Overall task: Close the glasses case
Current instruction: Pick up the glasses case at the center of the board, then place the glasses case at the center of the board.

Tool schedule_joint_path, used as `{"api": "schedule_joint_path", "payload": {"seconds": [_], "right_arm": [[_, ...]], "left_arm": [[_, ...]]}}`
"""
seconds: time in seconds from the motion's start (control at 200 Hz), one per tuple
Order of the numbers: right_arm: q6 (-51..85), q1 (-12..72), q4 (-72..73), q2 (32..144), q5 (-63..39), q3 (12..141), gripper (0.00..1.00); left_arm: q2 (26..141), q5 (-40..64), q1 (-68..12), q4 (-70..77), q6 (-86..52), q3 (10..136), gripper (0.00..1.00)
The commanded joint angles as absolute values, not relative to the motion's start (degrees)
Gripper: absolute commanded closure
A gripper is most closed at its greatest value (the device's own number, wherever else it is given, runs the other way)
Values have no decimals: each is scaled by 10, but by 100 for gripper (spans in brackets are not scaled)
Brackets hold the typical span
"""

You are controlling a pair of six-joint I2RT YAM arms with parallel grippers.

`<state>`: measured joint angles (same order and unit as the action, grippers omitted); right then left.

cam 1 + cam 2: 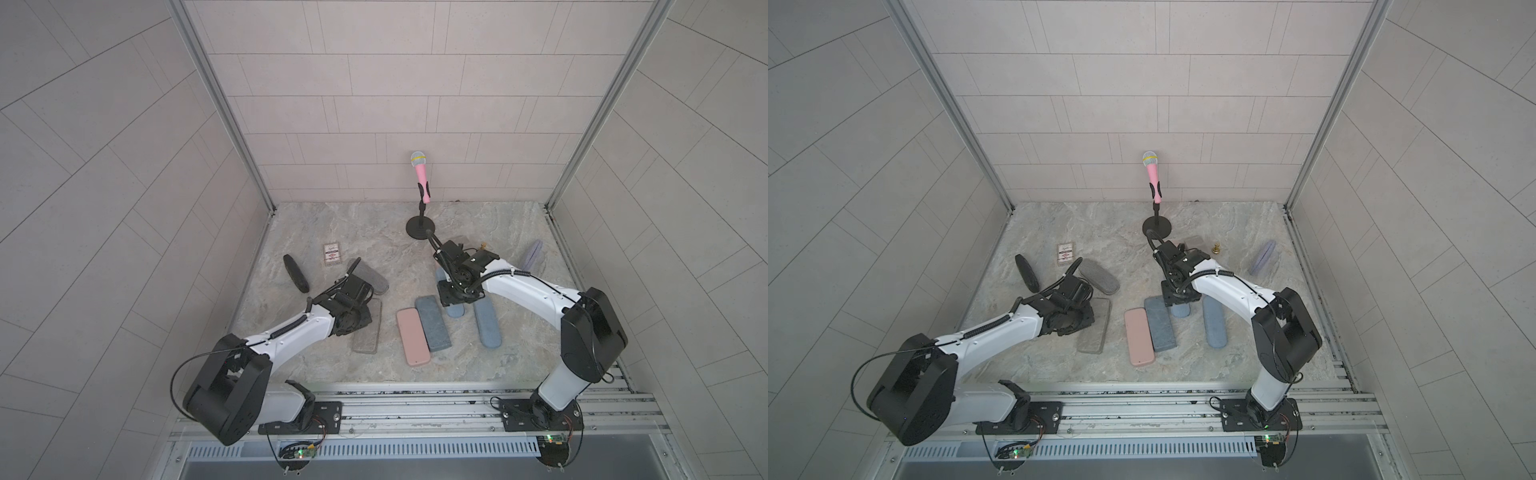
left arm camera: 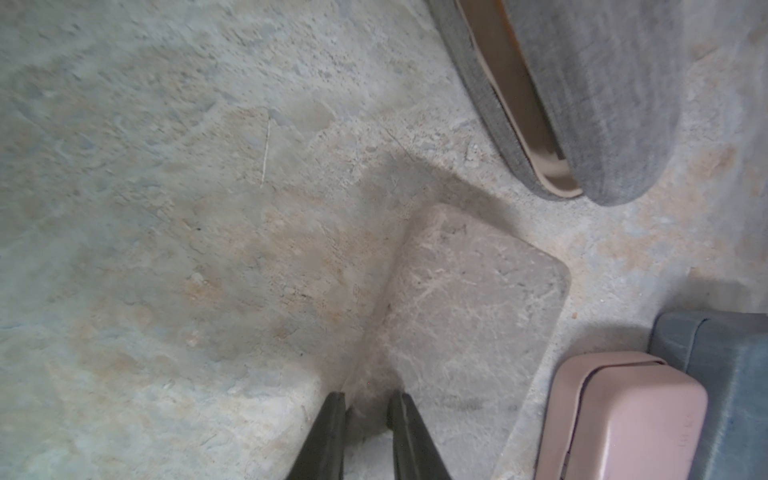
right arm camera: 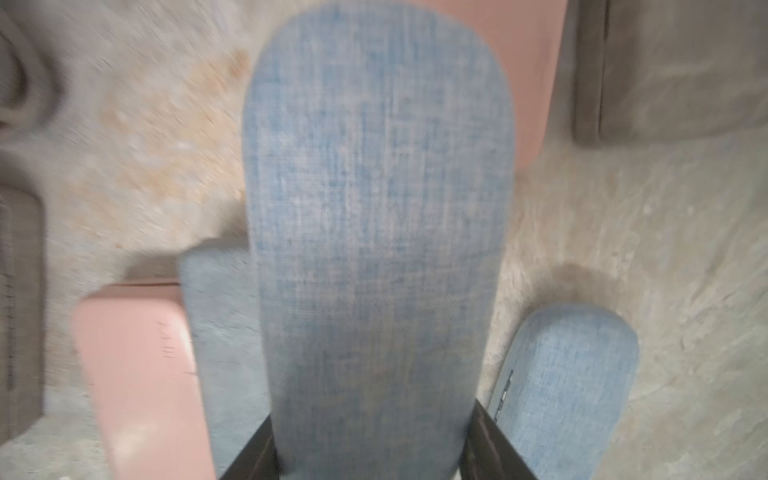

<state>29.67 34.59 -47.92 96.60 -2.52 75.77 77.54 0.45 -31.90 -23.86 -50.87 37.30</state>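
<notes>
Setting: a booth of pale tiled walls. The tabletop [image 1: 365, 232] is marbled grey-beige stone, strewn with glasses cases, and a pink toy microphone [image 1: 420, 174] stands at the back.
Task's thing: I take it to be the light blue glasses case [image 3: 374, 208]. It is under my right wrist near the middle of the table, one end just beside the blue-grey case [image 1: 432, 324] and near the pink case [image 1: 412, 337]. A second light blue case [image 1: 488, 326] lies close on its other side.
Right claw [image 3: 370, 446]: my jaws stand one on each long side of the light blue glasses case and bear on it across its width, near one rounded end. The view is blurred.
Lid: I cannot see the seam, so I cannot tell whether it is closed.
Left claw [image 2: 365, 411]: the jaws are nearly together, with a narrow gap, at the edge of the flat marbled case [image 2: 469, 291]. I cannot tell whether they pinch it.
Nearby: the grey fabric case [image 2: 602, 104] stands ajar, its tan lining showing.
Handling: probably a light, stiff shell under woven cloth. The weave should give grip, but the rounded flanks could let it slip out under a hard squeeze.
Where to hold: across the narrow width, or pads flat on the lid, pressing toward the base until the edges meet.
Risk: the neighbours are crowded, so a sliding case may nudge them.
</notes>
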Motion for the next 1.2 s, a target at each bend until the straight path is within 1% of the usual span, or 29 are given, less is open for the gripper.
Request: {"api": "schedule_joint_path", "payload": {"seconds": [0.0,0.145,0.275,0.54,0.6,0.766,0.811,0.841,0.941,1.056,1.196], "right_arm": [[279,349,-494,1010,-31,815,73],[267,350,-492,1088,-51,898,73],[259,349,-493,1154,-66,967,73],[254,344,-488,1245,-56,1046,73],[253,343,-488,1264,-56,1061,71],[251,342,-489,1293,-58,1079,58],[251,342,-489,1292,-58,1080,52],[252,343,-489,1291,-58,1079,46],[251,343,-489,1279,-59,1074,34],[250,345,-488,1249,-55,1059,27],[250,356,-490,1184,-41,1020,20]], "left_arm": [[862,116,-372,-164,-553,316,79],[863,108,-405,-157,-578,318,79],[856,105,-416,-159,-585,319,80],[825,98,-421,-178,-587,304,81],[817,97,-422,-183,-589,301,82],[789,87,-424,-206,-591,296,82],[783,84,-424,-213,-589,298,82],[779,82,-424,-219,-588,301,82],[773,77,-424,-234,-580,311,82],[774,73,-423,-247,-569,329,81],[782,72,-424,-261,-553,354,81]]}}
